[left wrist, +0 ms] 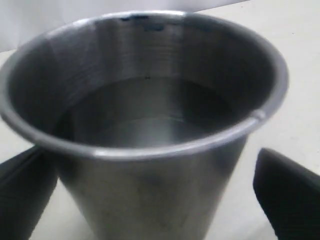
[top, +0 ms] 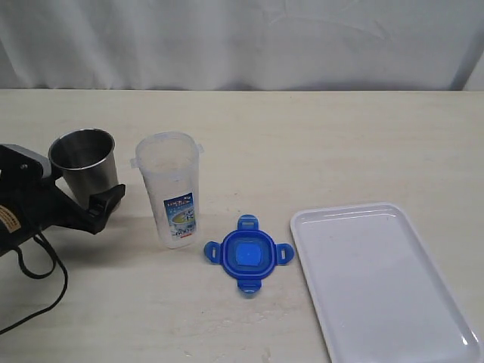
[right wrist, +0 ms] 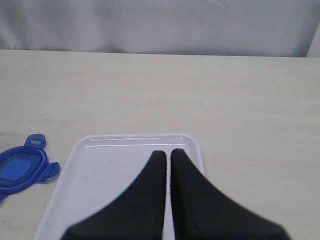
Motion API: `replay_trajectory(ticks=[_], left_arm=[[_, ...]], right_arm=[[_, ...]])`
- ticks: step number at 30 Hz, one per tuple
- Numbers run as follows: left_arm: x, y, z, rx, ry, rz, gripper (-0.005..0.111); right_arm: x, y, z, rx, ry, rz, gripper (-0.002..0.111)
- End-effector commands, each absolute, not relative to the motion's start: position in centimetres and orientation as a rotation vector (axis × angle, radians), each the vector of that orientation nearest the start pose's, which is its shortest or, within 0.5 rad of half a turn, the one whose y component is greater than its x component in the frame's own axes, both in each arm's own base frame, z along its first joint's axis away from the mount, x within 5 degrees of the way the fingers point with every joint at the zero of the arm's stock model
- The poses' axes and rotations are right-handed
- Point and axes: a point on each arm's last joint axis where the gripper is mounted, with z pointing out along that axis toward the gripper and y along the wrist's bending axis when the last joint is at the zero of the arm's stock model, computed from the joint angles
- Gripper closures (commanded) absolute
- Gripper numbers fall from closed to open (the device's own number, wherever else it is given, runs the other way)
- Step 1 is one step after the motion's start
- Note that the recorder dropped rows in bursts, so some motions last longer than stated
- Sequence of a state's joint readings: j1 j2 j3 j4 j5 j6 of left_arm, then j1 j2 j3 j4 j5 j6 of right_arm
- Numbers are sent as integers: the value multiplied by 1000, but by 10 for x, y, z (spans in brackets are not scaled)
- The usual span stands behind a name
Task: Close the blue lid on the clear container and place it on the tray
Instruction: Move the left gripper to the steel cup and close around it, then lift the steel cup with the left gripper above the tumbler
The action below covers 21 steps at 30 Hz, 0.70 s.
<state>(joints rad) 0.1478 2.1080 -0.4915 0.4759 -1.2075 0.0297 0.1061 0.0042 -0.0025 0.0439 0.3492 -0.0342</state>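
- Standing beside the steel cup [top: 85,162], the clear container [top: 169,189] is outside the wide-open left jaws straddling that cup.
- Right jaws: closed, empty, over the tray [top: 378,287].
- Label print illegible.

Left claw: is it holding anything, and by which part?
Nothing is held. The left claw stands open astride the steel cup, with a gap on one side.

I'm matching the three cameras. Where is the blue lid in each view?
Exterior view: lower centre, the blue lid lies between the clear container and the tray.
Left wrist view: absent; the steel cup fills it.
Right wrist view: beside the tray's corner, partly cropped.
Shared landmark: the tray, in exterior and right wrist.
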Motion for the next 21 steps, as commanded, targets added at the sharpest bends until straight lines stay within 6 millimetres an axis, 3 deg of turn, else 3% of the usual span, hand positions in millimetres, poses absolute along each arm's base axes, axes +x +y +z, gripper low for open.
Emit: replay_trajectory(ticks=[1, 21], left_arm=[[297, -1, 65, 396, 1838, -210, 2], [309, 2, 64, 378, 1817, -201, 2]], right_arm=[[53, 7, 182, -94, 1827, 102, 104], [53, 7, 182, -94, 1827, 102, 104]])
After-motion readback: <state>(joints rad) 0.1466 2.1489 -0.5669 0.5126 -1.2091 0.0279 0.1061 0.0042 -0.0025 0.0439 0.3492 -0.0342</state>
